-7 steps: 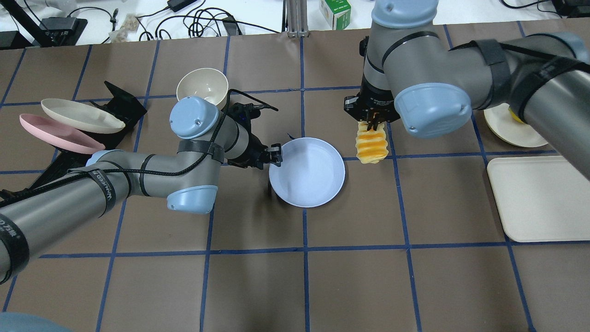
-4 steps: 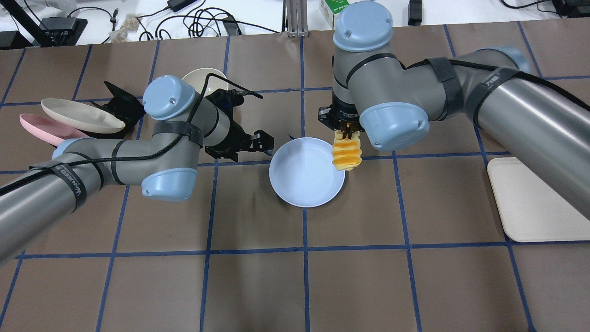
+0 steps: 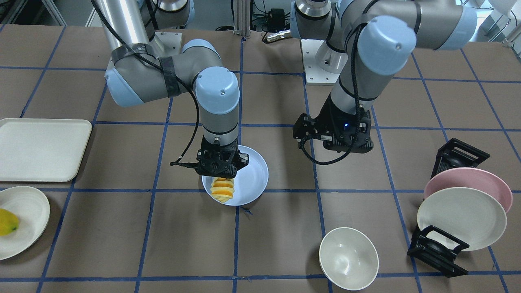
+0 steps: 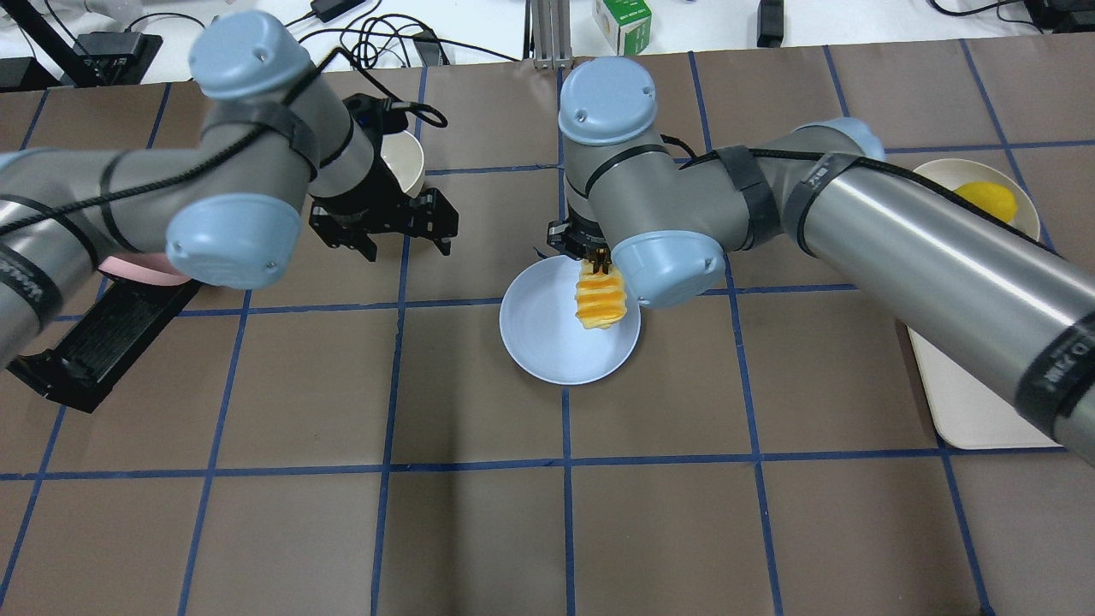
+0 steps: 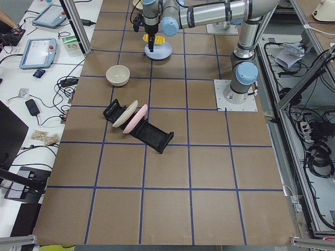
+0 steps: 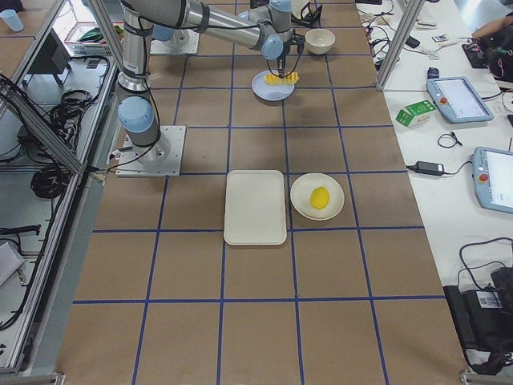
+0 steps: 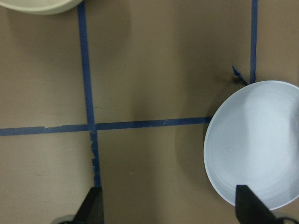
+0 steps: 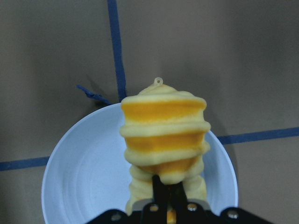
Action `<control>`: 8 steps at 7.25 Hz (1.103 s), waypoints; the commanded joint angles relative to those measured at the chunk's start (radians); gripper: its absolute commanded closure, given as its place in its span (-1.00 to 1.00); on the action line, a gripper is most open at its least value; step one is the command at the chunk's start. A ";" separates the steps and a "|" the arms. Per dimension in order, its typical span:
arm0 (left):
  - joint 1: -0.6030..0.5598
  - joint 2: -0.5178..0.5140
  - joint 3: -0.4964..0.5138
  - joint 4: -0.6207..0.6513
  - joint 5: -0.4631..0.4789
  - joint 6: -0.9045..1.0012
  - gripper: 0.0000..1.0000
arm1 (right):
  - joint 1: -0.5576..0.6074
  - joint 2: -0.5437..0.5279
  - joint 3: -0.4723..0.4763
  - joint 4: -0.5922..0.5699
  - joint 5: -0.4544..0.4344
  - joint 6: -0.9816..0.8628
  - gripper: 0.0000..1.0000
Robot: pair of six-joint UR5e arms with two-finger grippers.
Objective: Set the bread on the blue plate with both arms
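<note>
The bread, a ridged orange-and-yellow loaf, hangs from my right gripper, which is shut on its upper end. It hangs over the right half of the blue plate, which lies flat on the table. I cannot tell whether the bread's lower end touches the plate. The right wrist view shows the bread in front of the plate. From the front, the bread is below the right gripper. My left gripper is open and empty, raised to the left of the plate.
A cream bowl stands behind the left gripper. A black rack holds a pink plate and a cream plate. A cream tray and a cream plate with a yellow fruit lie at the right.
My right gripper carried the bread leftward to over the blue plate. My left gripper drew back from the plate's left rim to the left and rose.
</note>
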 commanded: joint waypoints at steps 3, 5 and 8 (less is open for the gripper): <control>0.012 0.081 0.098 -0.170 0.091 0.076 -1.00 | 0.015 0.065 0.007 -0.039 0.048 0.002 1.00; 0.012 0.104 0.053 -0.211 0.094 0.077 -1.00 | 0.015 0.076 0.007 -0.039 0.058 0.002 1.00; 0.010 0.104 0.061 -0.200 0.089 0.080 -1.00 | 0.015 0.072 0.008 -0.039 0.058 -0.001 -0.57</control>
